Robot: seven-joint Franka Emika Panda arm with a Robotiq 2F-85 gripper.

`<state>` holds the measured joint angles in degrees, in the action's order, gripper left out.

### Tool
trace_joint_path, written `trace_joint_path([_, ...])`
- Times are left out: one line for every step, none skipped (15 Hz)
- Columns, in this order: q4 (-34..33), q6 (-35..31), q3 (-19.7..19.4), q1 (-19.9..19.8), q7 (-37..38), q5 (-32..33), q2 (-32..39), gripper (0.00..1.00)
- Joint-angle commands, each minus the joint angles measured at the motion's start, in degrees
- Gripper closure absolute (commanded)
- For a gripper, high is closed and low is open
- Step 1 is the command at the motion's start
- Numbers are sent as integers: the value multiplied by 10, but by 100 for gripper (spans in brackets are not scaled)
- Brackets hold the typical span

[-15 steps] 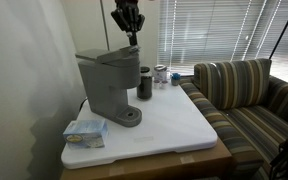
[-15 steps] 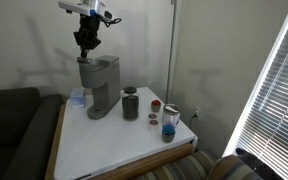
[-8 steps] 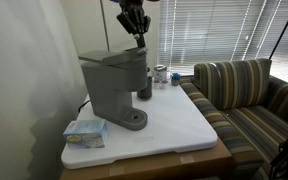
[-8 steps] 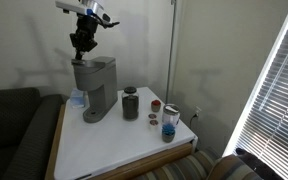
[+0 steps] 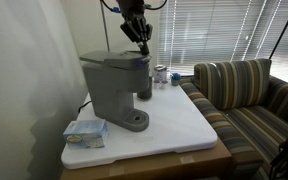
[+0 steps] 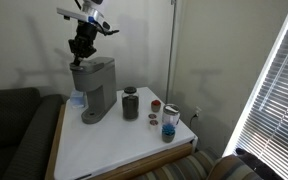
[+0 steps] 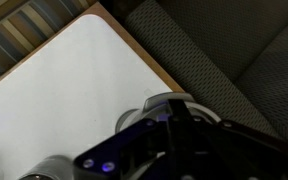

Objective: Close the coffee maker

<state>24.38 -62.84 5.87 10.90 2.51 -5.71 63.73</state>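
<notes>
Arm (image 5: 127, 8) drops in from the top of frame in both exterior views. Wrist is bent so the pincer (image 5: 143, 41) points down w/ a slight tilt. Pincer is clenched: fingers (image 5: 139, 33) pressed together into one narrow dark tip, nothing held btw them.

Coffee maker (image 5: 112, 88): tall grey plastic body, upright, round base plate (image 5: 132, 120) out front at the bottom. Lid (image 5: 114, 58) lies down flat on top; no gap seen btw lid and body, so it looks closed. It stands on the white tabletop (image 5: 179, 125) toward a back corner and is the biggest thing there. Dark jar (image 6: 131, 103) is just beside it. Blue packet (image 5: 84, 131) lies by its foot near the tabletop edge. Small jars (image 6: 169, 123) sit further along, well apart from the machine. Striped sofa (image 5: 249, 95) runs along one side of the tabletop.

Pincer vs machine: tip sits right over the top of the coffee maker, above the lid end nearest the dark jar. Very close to the lid, but can't tell if touching or just clear of it.

Wrist view: dark pincer body fills the bottom, blurred. A rounded grey part (image 7: 167, 102) peeks out just past it, prob. part of the machine, can't tell which. White tabletop and a dark couch (image 7: 234, 50) show beyond.
</notes>
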Motion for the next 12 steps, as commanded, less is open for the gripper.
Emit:
trace_joint_path([26,-14,3,-3,-22,1,8,100])
trace_joint_path([-42,18,2,0,-22,-1,48,100])
trace_joint_path([24,-14,3,-4,-26,-1,10,100])
trace_joint_path([23,-15,3,-4,-28,-2,11,100])
trace_joint_path([23,-16,4,-5,-29,-3,12,100])
trace_joint_path([22,-17,4,-5,-30,-3,12,100])
trace_joint_path([22,-19,4,-5,-32,-3,12,100])
trace_joint_path([21,-20,3,-5,-32,-3,11,100])
trace_joint_path([19,-22,3,-5,-31,-3,10,100])
trace_joint_path([17,-25,3,-4,-29,-4,8,100])
trace_joint_path([15,-27,2,-4,-25,-3,6,100])
trace_joint_path([12,-28,1,-2,-18,-2,3,100])
